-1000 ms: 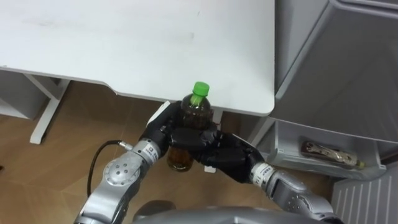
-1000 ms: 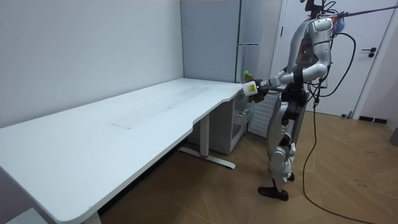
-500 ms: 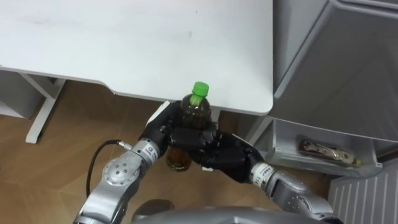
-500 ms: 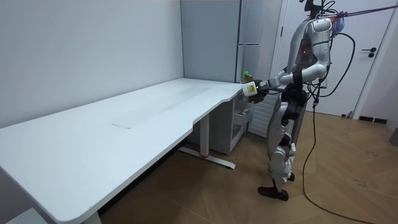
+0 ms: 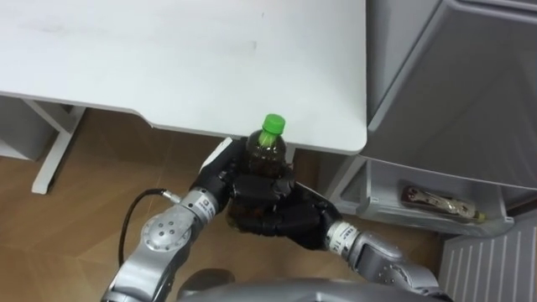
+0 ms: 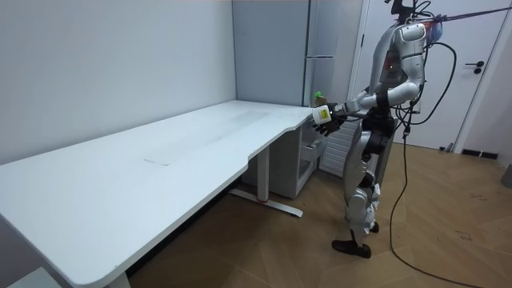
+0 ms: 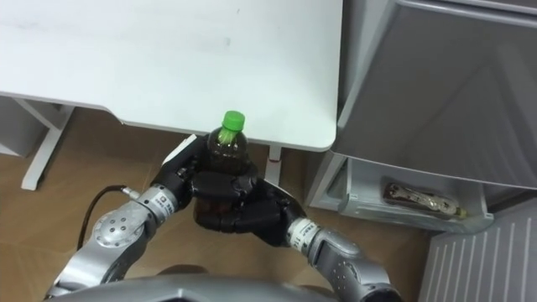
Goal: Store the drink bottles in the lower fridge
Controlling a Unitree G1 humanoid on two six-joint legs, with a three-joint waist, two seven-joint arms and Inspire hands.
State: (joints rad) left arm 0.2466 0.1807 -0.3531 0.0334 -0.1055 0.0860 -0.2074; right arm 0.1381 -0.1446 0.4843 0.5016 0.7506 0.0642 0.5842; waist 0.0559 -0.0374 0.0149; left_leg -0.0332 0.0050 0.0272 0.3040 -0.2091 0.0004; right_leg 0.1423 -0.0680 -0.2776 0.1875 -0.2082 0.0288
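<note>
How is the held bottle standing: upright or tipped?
Upright: the bottle shows its green cap on top, left robot hand and right robot hand curled round its body.

One bottle (image 5: 267,151), perhaps a second bottle (image 5: 440,204), one table (image 5: 168,59)

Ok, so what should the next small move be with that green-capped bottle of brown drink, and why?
Probably swing the green-capped bottle of brown drink rightward toward the open grey lower fridge compartment. The left hand and right hand both grip it in front of the white table, and that compartment lies to its right.
</note>
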